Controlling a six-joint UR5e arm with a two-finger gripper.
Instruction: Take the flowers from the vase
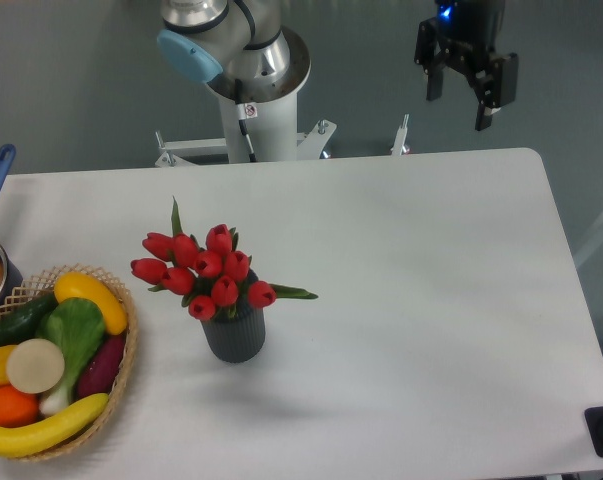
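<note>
Arm point(236, 50) raised, jaws apart

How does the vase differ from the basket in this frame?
The vase is dark grey, ribbed and upright near the table's middle; the basket is tan, woven, wide and shallow at the left edge, partly cut off. The vase holds red flowers wider than itself; the basket holds mixed fruit and vegetables lying inside its rim. Both sit on the white table, far from the gripper.

1 fixed camera, high, facing the arm's base point(251, 90), across table point(431, 280)
</note>
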